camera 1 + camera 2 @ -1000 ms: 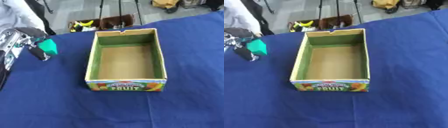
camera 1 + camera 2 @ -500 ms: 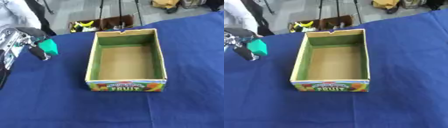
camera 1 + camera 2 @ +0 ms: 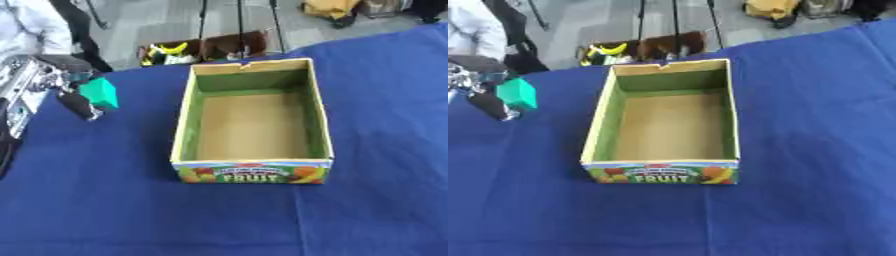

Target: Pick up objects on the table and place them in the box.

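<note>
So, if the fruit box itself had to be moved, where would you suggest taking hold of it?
Probably the long side walls of the box, one hand from each side: it stands open-topped and empty, with clear cloth on both flanks. The left hand is occupied with a green block.

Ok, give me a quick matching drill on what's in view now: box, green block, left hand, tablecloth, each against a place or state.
Things:
1. box
2. green block
3. left hand
4. tablecloth

States:
A. dark blue, covering the table
B. held off to the box's left
C. empty inside, FRUIT label on the near wall
D. fingers curled round the block

Pairs: 1-C, 2-B, 3-D, 4-A
</note>
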